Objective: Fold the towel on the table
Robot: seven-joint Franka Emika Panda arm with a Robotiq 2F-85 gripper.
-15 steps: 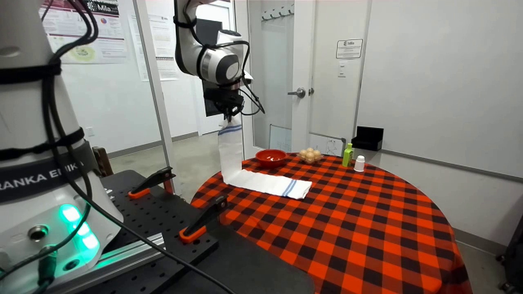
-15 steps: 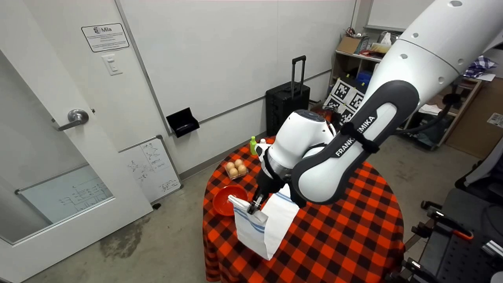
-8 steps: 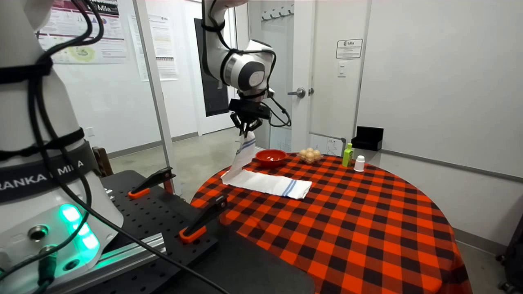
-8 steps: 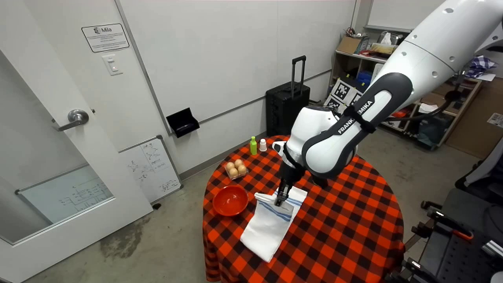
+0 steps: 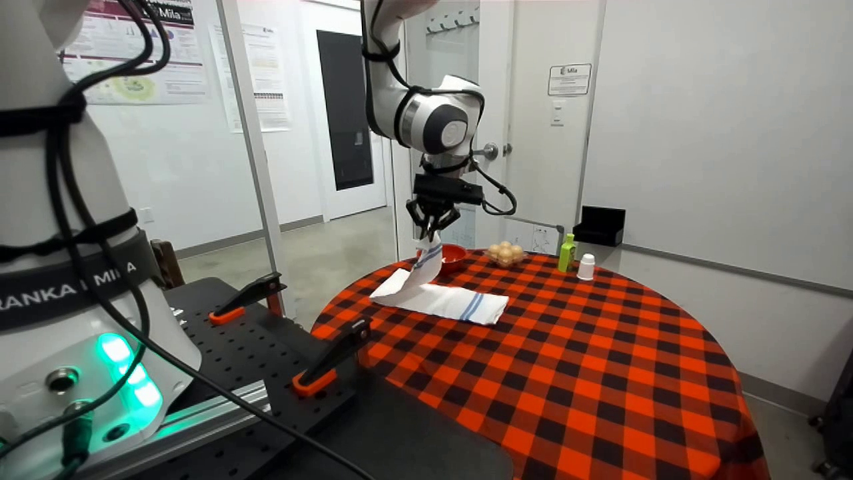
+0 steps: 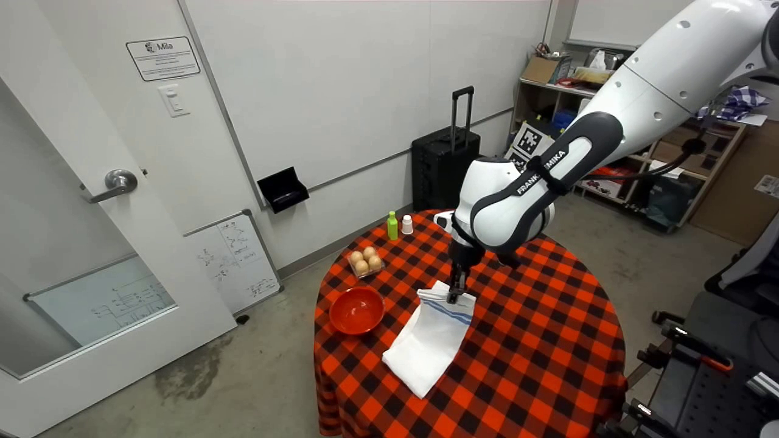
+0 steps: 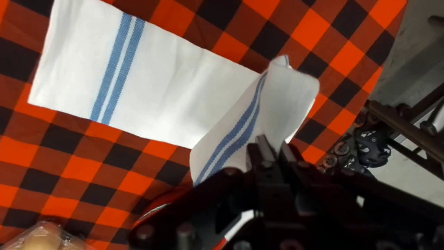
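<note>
The white towel (image 5: 450, 301) with blue stripes lies as a long strip on the round table (image 5: 566, 387) with its red-and-black checked cloth. Its striped end is lifted and bent back above the flat part, as both exterior views show (image 6: 429, 344). My gripper (image 5: 430, 233) is shut on that end and holds it above the table; it also shows in an exterior view (image 6: 453, 297). In the wrist view the fingertips (image 7: 274, 144) are close together on the towel (image 7: 166, 83), with the other striped end flat at upper left. The exact grip line is partly hidden by the fingers.
A red bowl (image 6: 357, 311) stands beside the towel, just behind the lifted end in an exterior view (image 5: 456, 257). A pack of eggs (image 6: 366, 261), a green bottle (image 6: 392, 225) and a white bottle (image 6: 407, 224) stand near the table's edge.
My gripper has moved over the flat part of the towel and downward, carrying the held end with it. The upright hanging part is now a low curl. The far striped end has stayed in place.
</note>
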